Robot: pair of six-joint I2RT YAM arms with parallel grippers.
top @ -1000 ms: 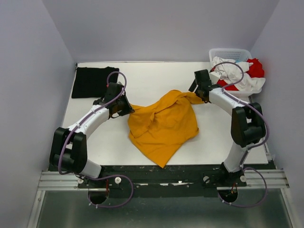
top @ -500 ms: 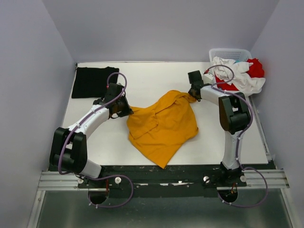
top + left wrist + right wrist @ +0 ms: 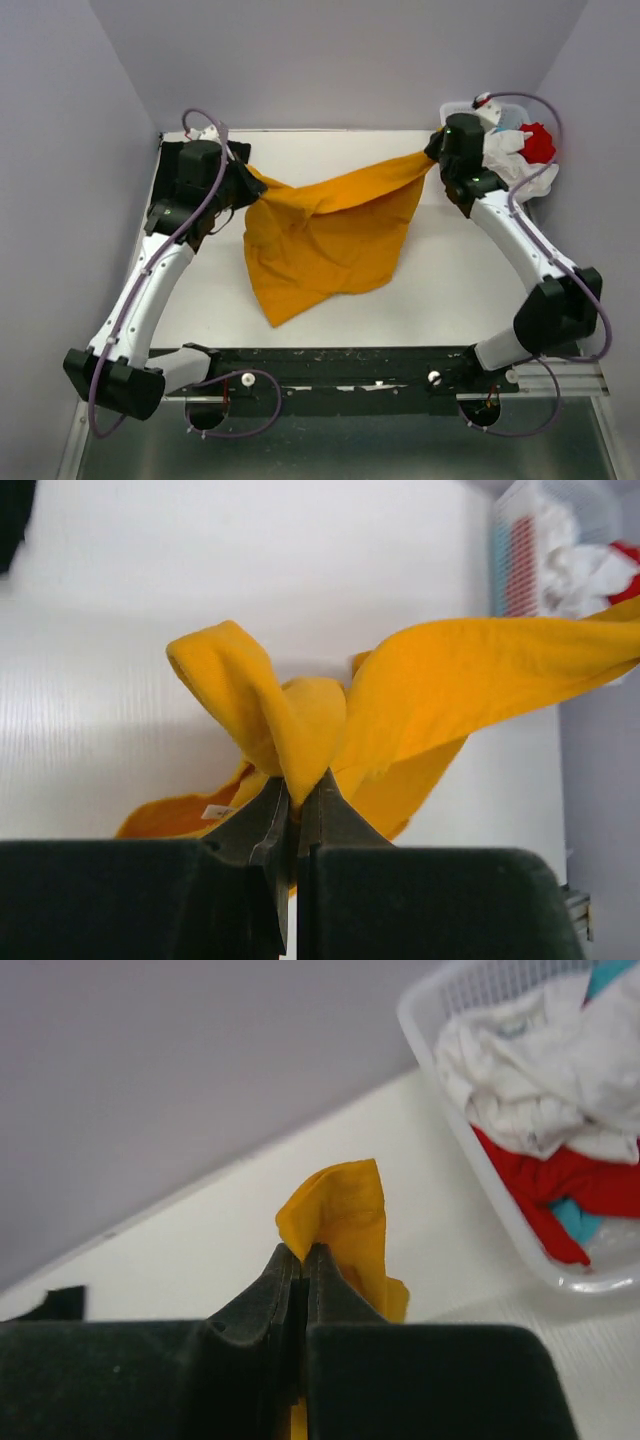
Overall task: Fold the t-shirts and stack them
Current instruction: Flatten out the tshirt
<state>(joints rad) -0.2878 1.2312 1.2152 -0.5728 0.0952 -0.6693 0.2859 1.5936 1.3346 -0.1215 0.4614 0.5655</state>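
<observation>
Operating remotely, I see a black t-shirt (image 3: 12, 510) at the counter's (image 3: 330, 150) 10 o'clock corner, only a dark edge of it showing behind the left arm. Just beside it, my left pincer (image 3: 297, 780) is clamped tight on a bunched corner of the mustard t-shirt (image 3: 320, 230), lifted above the surface. The shirt's upper edge runs taut across toward 2 o'clock. Its body hangs in a crumpled triangle, the tip reaching the counter near 7 o'clock. My right pincer (image 3: 302, 1252) is pinched closed on the opposite corner. Just past it, at 2 o'clock, the white lattice basket (image 3: 418, 1035) holds a white t-shirt (image 3: 520, 1070) atop a red t-shirt (image 3: 560, 1175), with a scrap of teal cloth (image 3: 575, 1222).
</observation>
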